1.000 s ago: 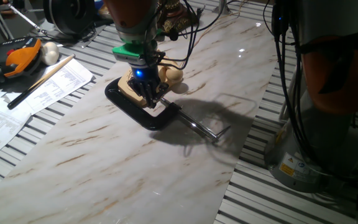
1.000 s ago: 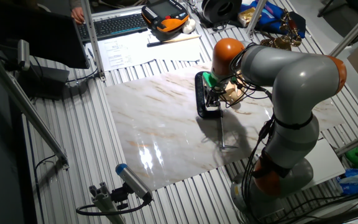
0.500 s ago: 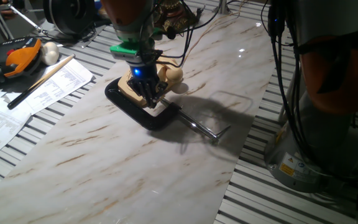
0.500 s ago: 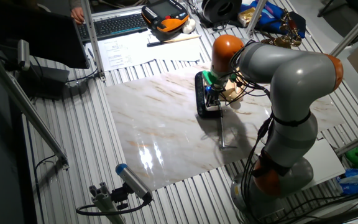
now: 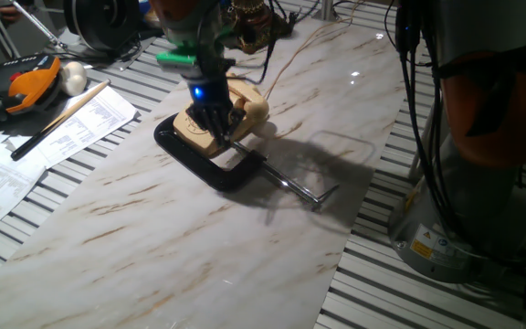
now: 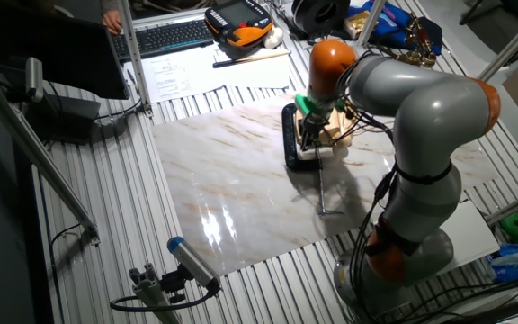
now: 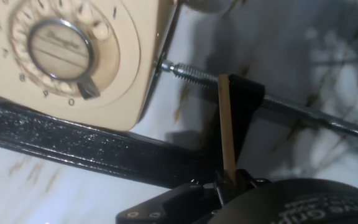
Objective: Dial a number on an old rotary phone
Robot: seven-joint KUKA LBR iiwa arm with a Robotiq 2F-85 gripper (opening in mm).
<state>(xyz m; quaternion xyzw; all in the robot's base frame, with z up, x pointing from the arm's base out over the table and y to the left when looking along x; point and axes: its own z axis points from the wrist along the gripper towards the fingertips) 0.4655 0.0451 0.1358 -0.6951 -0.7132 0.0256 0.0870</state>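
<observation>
My claw (image 5: 215, 126) has moved a little. A moment ago it hung low over the front edge of the old rotary phone (image 5: 219, 117), close to the black clamp (image 5: 210, 162). Now it sits a bit higher, and more of the handset end shows. I think I am still lining up, and no number has been turned yet.

The phone sits on the marble board (image 5: 199, 238), squeezed in the black clamp. The clamp's steel screw (image 7: 194, 73) pushes on the phone's side, so it should stay put when I turn the dial.

The hand view shows what the table cameras cannot. I can see the round dial (image 7: 59, 51) with its number holes and the little metal finger stop (image 7: 88, 89) near the 0. I can also see a thin wooden stick (image 7: 227, 130) poking out from my claw. My claw is pinched tight on it. The stick's tip is over the clamp and the screw, off to the side of the dial, not in a hole.

From the other side of the table (image 6: 306, 137), I see my big grey arm (image 6: 421, 117) bending over the phone, but the dial is hidden. The stick is too thin to see there, so I cannot be sure how close its tip is to the clamp.
</observation>
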